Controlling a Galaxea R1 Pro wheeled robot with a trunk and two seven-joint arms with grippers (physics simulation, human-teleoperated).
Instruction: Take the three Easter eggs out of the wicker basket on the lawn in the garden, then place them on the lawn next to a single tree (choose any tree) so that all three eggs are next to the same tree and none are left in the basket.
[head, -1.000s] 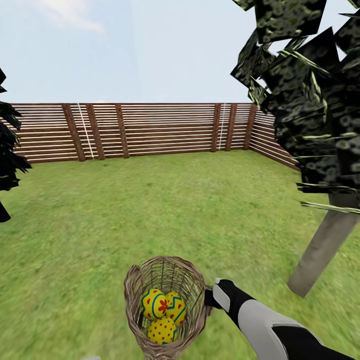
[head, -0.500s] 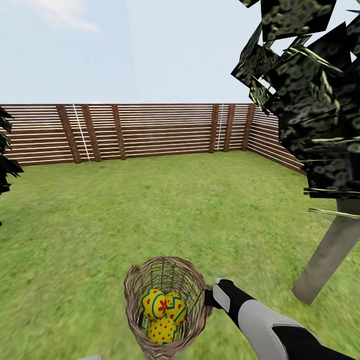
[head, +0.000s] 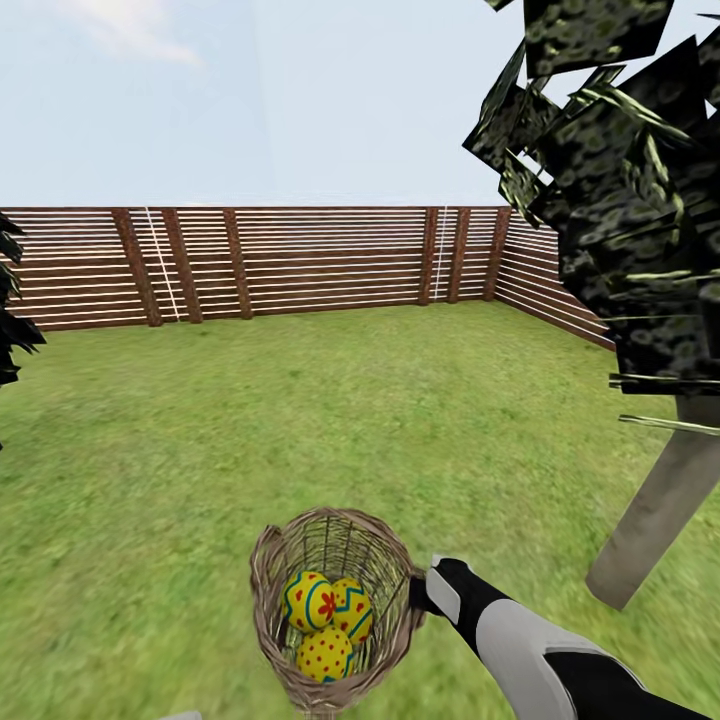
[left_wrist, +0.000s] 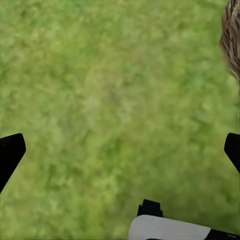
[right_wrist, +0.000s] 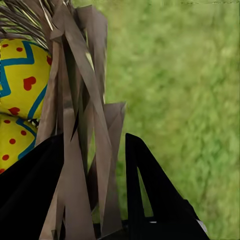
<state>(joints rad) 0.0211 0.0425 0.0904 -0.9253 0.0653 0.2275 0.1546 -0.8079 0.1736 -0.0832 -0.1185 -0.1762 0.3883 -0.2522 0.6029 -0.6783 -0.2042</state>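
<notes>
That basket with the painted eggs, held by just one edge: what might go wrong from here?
The right gripper pinches only the rim of the wicker basket, so the thin twigs might slip or bend and tip it. All three Easter eggs lie loose inside; a tilt could roll them onto the lawn, away from the tree.

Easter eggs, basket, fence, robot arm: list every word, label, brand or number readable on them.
None: no readable text anywhere.
Easter eggs: only blue zigzags, red dots and hearts.
Wicker basket, fence and right gripper: no lettering or labels.
</notes>
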